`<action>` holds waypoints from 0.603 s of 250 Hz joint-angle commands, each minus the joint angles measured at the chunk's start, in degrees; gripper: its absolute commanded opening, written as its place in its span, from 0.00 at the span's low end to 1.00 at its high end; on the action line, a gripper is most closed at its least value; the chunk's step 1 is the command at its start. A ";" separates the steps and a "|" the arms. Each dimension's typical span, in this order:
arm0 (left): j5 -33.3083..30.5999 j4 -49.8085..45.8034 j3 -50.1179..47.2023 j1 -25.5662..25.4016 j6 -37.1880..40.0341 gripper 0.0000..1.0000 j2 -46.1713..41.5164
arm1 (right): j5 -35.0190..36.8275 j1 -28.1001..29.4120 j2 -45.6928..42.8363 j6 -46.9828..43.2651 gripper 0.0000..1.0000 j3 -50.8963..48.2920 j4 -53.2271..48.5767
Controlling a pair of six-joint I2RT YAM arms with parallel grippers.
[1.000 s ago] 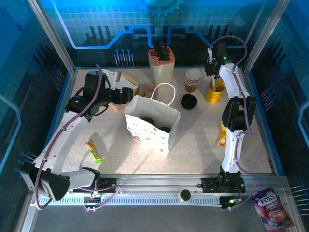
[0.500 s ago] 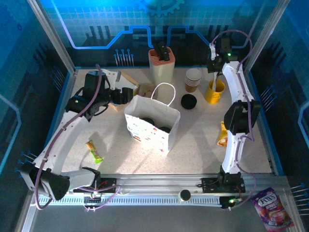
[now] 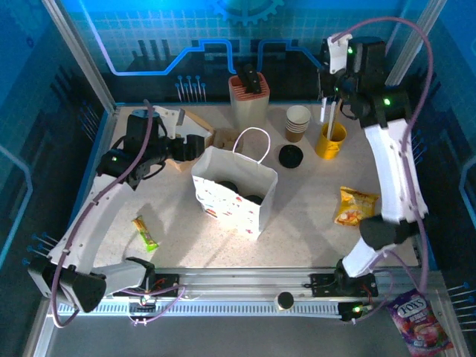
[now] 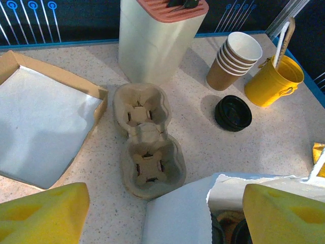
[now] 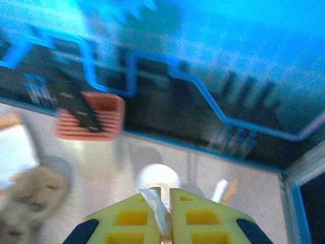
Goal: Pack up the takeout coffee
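Right end effector [image 5: 165, 195] pinches a thin white strip [image 5: 152, 199] (wrapped straw, I guess) above the yellow tub [image 3: 331, 143]. I'd lift it clear, then drop it by the lidded coffees [image 3: 227, 186] in the bag [image 3: 223, 210]; left end effector [image 4: 162, 213] sits spread.

A matt, speckled stone-look table [image 3: 312, 186] carries a white paper bag [image 3: 227, 204] with a printed front; the coffee cups [image 3: 227, 186] inside it show dark plastic tops. Also pictured: a rough moulded-pulp cup carrier [image 4: 144, 140], a brown cardboard box [image 4: 61, 77] lined with smooth white paper, stacked tan paper cups [image 4: 234, 61] that are white inside, glossy black plastic loose lids [image 4: 233, 113], a shiny yellow bucket [image 4: 273, 81] and a crinkled, glossy snack packet [image 3: 355, 205]. The right gripper [image 5: 166, 195], with matt yellow plastic fingers [image 5: 198, 218], pinches a creased, papery white stick [image 5: 152, 198].
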 commanded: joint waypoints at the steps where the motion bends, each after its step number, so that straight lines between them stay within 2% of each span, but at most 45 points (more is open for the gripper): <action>1: 1.23 1.67 -1.14 0.72 -1.06 0.80 -0.99 | 0.43 7.37 -6.64 -0.45 0.12 -0.44 -3.33; 61: 1.21 1.74 -1.23 1.35 -1.95 0.80 0.09 | -2.29 21.43 -9.62 0.51 0.12 7.11 -16.06; 110: 1.40 2.00 -1.47 2.43 -2.23 0.80 0.84 | -13.03 27.23 -8.33 2.59 0.11 4.97 -14.41; 151: 1.39 2.14 -1.81 2.70 -2.04 0.80 0.67 | -15.37 30.58 -2.16 1.47 0.11 4.68 -15.07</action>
